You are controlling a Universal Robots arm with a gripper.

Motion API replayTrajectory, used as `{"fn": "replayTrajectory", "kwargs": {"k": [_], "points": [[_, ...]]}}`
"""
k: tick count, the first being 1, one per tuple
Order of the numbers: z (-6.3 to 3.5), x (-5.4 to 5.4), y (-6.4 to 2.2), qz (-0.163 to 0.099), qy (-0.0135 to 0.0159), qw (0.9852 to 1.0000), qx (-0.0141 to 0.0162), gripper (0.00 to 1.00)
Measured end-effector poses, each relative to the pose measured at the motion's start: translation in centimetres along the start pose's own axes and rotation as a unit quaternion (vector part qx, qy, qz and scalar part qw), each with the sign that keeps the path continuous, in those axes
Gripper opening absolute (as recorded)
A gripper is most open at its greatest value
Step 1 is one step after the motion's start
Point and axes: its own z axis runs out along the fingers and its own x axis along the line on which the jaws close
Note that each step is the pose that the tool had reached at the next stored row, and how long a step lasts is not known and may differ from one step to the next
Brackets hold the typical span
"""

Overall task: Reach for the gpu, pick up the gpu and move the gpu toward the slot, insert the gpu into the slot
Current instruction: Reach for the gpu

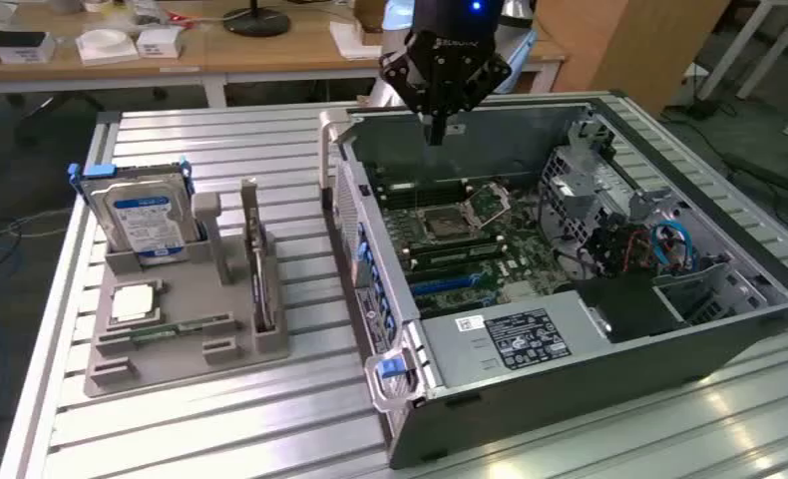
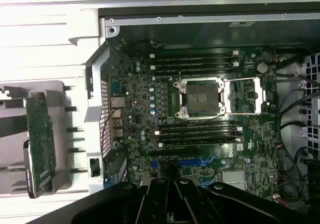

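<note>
Ribbed matt metal table (image 1: 207, 429), matt grey plastic holder (image 1: 188, 334), dark metal case (image 1: 607, 384), green circuit-board gpu (image 1: 261, 279), wooden desk (image 1: 281, 55)

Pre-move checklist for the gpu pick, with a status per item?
1. gripper empty: ok, it holds nothing.
2. Jaws ready to grasp: not ok, they are shut.
3. Gripper above the gpu: not ok, it hangs over the open computer case.
4. Gpu seated for pickup: ok, it stands on edge in the gray holder, on the exterior view's left, with nothing over it.
5. Blue slot on the motherboard free: ok, no card in the part that shows.
6. hard drive clear of the gpu: ok, it stands apart in its own bay.
</note>
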Motion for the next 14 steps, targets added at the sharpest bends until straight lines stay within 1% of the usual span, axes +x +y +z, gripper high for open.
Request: {"fn": "replayTrajectory", "kwargs": {"k": [2, 4, 8, 9, 14], "points": [[0.00, 0.0, 0.00, 0.000, 0.0000, 1.0000, 0.0000, 0.10], [-0.02, 0.4, -0.03, 0.000, 0.0000, 1.0000, 0.0001, 0.10], [-0.03, 1.5, -0.11, 0.000, 0.0000, 1.0000, 0.0000, 0.10], [-0.05, 2.0, -0.15, 0.000, 0.0000, 1.0000, 0.0000, 0.10], [-0.07, 3.4, -0.26, 0.000, 0.0000, 1.0000, 0.0000, 0.10]]}}
